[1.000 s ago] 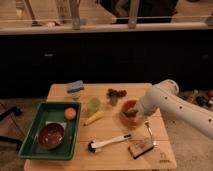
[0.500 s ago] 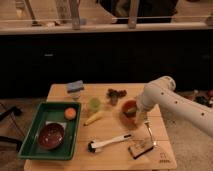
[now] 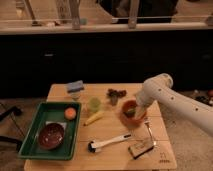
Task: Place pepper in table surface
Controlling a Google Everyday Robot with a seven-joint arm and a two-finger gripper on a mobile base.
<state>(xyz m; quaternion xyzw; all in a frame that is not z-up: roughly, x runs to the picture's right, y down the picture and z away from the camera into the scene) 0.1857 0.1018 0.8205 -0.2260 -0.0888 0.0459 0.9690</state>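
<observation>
Dark cabinets back the light wooden table (image 3: 112,127). At its left we note a green tray (image 3: 30,135) holding a dark red bowl (image 3: 51,136) and an orange ball (image 3: 70,113). Next come a blue sponge (image 3: 75,86), a pale green cup (image 3: 94,103), a yellow banana-like piece (image 3: 94,118) and a white-handled brush (image 3: 107,142). Right of centre stands an orange-red bowl (image 3: 123,112); the pepper (image 3: 130,113) lies inside it, not on the table. The white arm (image 3: 170,97) reaches down from the right, its jaws over that bowl, spread wide; contact with the pepper we cannot confirm.
</observation>
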